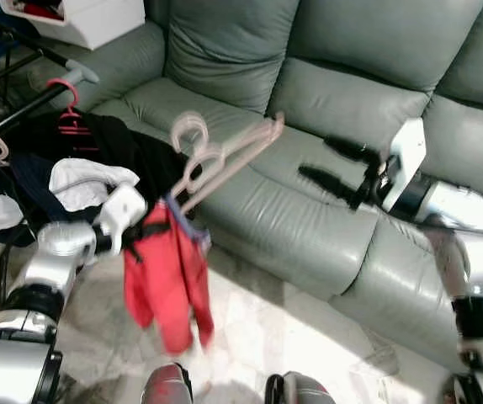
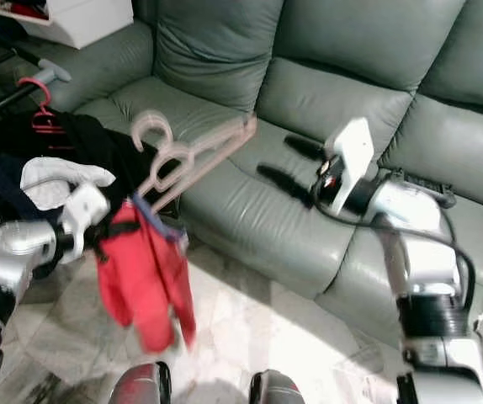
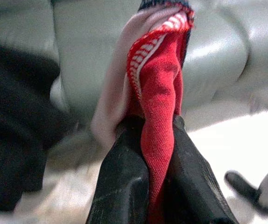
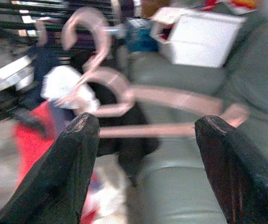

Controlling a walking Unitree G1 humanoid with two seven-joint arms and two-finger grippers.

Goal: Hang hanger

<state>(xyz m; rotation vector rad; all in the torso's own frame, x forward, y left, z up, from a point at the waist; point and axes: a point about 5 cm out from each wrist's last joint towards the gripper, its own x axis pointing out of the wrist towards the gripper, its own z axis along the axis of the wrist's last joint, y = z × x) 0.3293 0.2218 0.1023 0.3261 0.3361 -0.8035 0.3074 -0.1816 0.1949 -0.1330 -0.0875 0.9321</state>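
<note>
Left gripper [image 1: 145,229], lower left of the head view: pinching a red garment [image 1: 167,282] between both fingers, cloth bunched tightly between the black pads [image 3: 124,182] in the left wrist view. Carrying a pale pink hanger [image 1: 225,160] above the grip, hook tilting toward upper left, bars slanting up toward centre; blurred, but apparently just one. Dangling red cloth below, over the pale floor [image 1: 267,328] in front of the grey sofa [image 1: 326,101].

Right gripper [image 1: 336,172], centre right of the head view: hovering over the sofa seat, fingers spread wide, holding nothing, pointing toward the hanger yet well apart from it.

Judging the step: bringing the loaded hanger toward the dark rack [image 1: 10,76] at upper left, where a red hanger [image 1: 69,109] is already hanging amid dark clothes [image 1: 115,151]. Doing it well: keeping the pinch firm, since the hold appears to be on fabric rather than frame; steadying the bar with the free gripper; turning the hook upright before lifting over the rail; avoiding a snag on the dark clothes and white cloth [image 1: 90,181].

Comparing views: left wrist view confirming the clamp on cloth, unclear from the head; right wrist view showing the hook at upper left and the bars across the gap between its spread fingers [image 4: 75,158], with a white box [image 4: 204,39] behind.
</note>
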